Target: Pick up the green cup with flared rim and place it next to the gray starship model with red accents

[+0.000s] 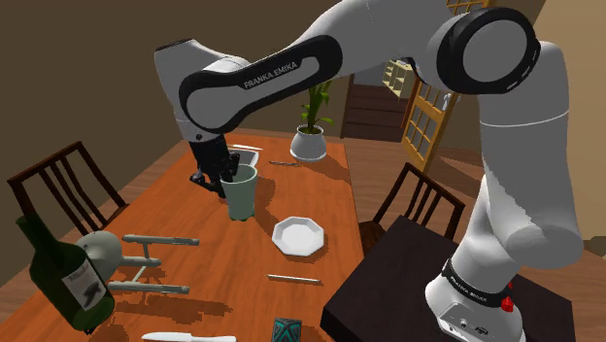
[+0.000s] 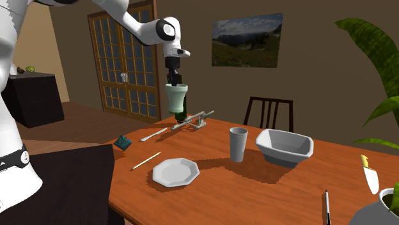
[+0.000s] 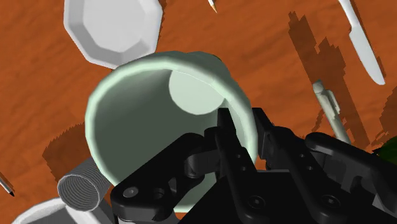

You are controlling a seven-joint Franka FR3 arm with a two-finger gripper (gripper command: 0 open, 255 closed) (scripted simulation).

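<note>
The pale green cup with a flared rim [image 1: 241, 196] hangs in the air above the wooden table [image 1: 320, 194], with my gripper [image 1: 229, 179] shut on its rim. From the wrist, one finger [image 3: 224, 137] is inside the cup [image 3: 140, 121] and the other is outside the wall. Seen from across the table, the cup [image 2: 177, 98] hangs under the gripper [image 2: 174, 82], well above the tabletop. The gray starship model [image 1: 136, 257] lies toward the shoulder view's lower left, beside a green bottle [image 1: 63, 277]. The model [image 2: 192, 121] is on the far side of the table in the second exterior view.
A white octagonal plate [image 1: 296, 236] lies near the cup, with a gray ribbed cup [image 2: 238, 144] and a white bowl [image 2: 284, 147] further along. A knife [image 1: 189, 337], a thin stick [image 1: 294, 280] and a teal die [image 1: 285, 330] lie near the stand. A potted plant [image 1: 311, 131] and chairs [image 1: 58, 185] border the table.
</note>
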